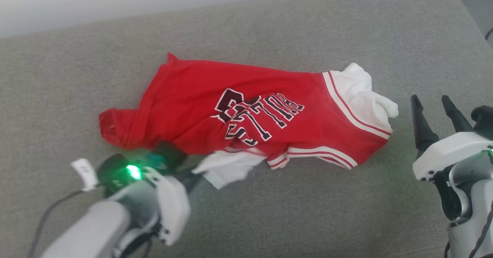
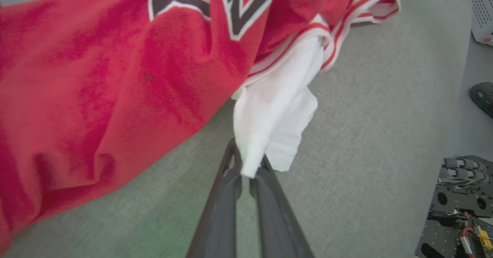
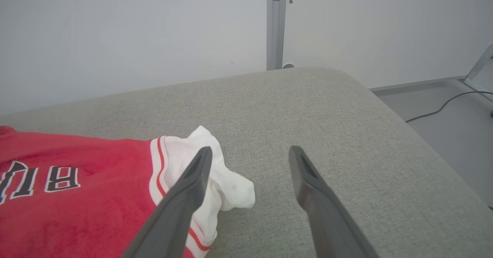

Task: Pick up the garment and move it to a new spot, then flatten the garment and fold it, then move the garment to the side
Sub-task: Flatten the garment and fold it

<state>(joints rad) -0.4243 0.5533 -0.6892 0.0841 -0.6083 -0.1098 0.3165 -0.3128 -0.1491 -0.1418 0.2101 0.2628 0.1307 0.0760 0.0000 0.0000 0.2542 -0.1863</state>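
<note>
In the head view, the garment (image 1: 246, 111) lies crumpled on the grey cushion (image 1: 269, 30), roughly in the middle, with its dark lettering facing up and upside down from the robot's side. The left gripper (image 1: 195, 172) reaches in from the lower left to the garment's near edge, where one white sleeve (image 1: 227, 169) sticks out. Its fingers are blurred here, so I cannot tell their spacing from this angle. A green light (image 1: 133, 171) glows on that wrist. The right gripper (image 1: 429, 100) hovers at the right edge, just beside the other white sleeve (image 1: 366, 92). Its two dark fingers are spread and hold nothing.

In the left wrist view, the left gripper (image 2: 248, 169) has its fingers pressed together on a bunched corner of the white sleeve (image 2: 277, 108). The fabric is pinched between the tips. The red body of the garment (image 2: 115, 77) lies on the cushion (image 2: 366, 134) beyond and to the left.

In the right wrist view, the right gripper (image 3: 250, 150) stands wide apart over the cushion (image 3: 308, 108), empty. One finger (image 3: 192, 181) overlaps the other white sleeve (image 3: 231, 188) in the picture, but I cannot tell if it touches. The garment (image 3: 77, 211) fills the lower left.
</note>
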